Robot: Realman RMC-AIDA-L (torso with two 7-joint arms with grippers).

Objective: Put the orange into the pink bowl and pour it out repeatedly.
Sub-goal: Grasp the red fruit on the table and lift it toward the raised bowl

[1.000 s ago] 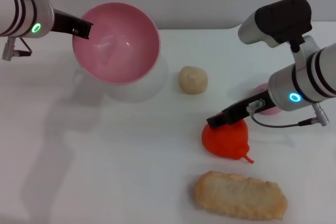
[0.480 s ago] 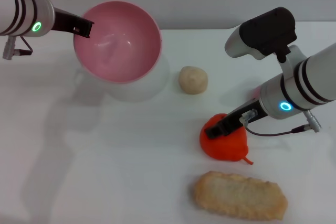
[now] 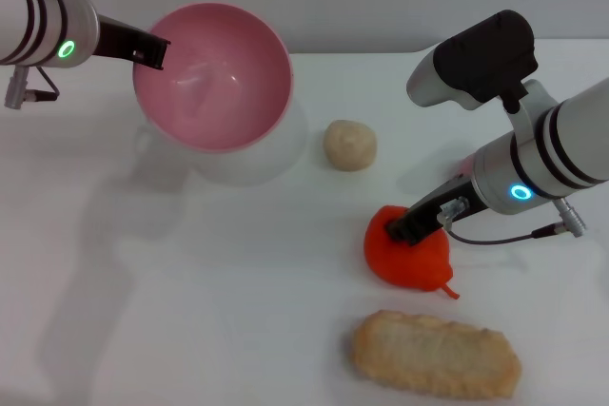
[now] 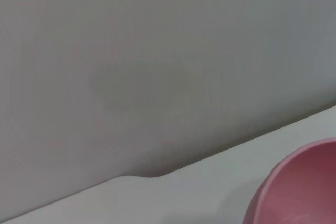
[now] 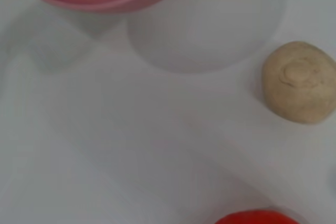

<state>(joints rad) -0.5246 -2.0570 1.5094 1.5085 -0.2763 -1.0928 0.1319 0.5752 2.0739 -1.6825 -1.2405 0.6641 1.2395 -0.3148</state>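
The right gripper (image 3: pixel 398 231) sits on top of the orange (image 3: pixel 407 256), at five o'clock on the table (image 3: pixel 190 311); whether its fingers have closed on it I cannot tell. The left gripper (image 3: pixel 149 49) pinches the rim of the pink bowl (image 3: pixel 211 78), held tilted at eleven o'clock. The glossy, rounded fruit could squirt free and roll.

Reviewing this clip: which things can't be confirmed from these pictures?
- Right pincer: head view shows it on top of the orange; finger state and any grip unclear; right wrist view cuts the orange at the edge.
- Left pincer: at the pink bowl rim, fingers not readable; left wrist view shows only part of the bowl.
- Small pink ball: hidden behind the right arm.
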